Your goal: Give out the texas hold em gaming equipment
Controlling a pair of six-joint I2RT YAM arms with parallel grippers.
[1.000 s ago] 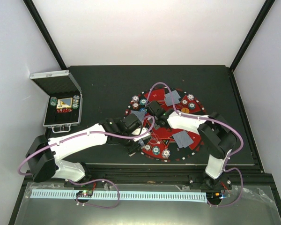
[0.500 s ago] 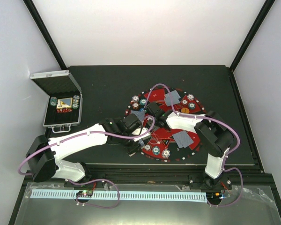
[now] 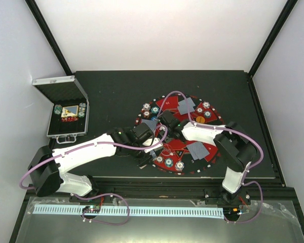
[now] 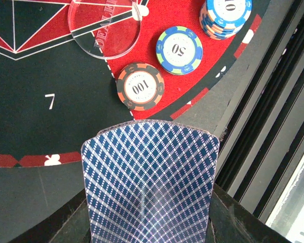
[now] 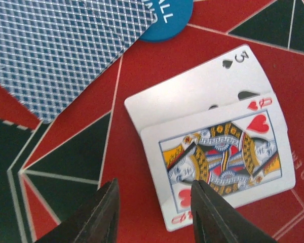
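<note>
My left gripper (image 4: 149,218) is shut on a blue-backed playing card (image 4: 149,185) that bows between the fingers, over the near-left rim of the round mat (image 4: 35,121). It also shows in the top view (image 3: 145,152). Ahead of it lie a red-and-black 100 chip (image 4: 140,86), a green-blue 50 chip (image 4: 179,49), a blue chip stack (image 4: 225,15) and a clear dealer disc (image 4: 105,28). My right gripper (image 5: 154,187) is open and empty just above the mat, beside a face-up queen of hearts (image 5: 223,162) that overlaps a three of spades (image 5: 197,86). A blue button disc (image 5: 164,20) and a face-down card (image 5: 55,45) lie beyond.
The open silver case (image 3: 66,119) with chips in black foam stands at the left. On the mat (image 3: 178,147) are face-down cards (image 3: 186,105), chip groups (image 3: 206,110) and an orange button (image 3: 199,119). The table's front edge runs just behind the left gripper.
The right arm's elbow shifted a little left and came back; its gripper stays over the mat's middle. The left arm has not moved and still holds the card.
</note>
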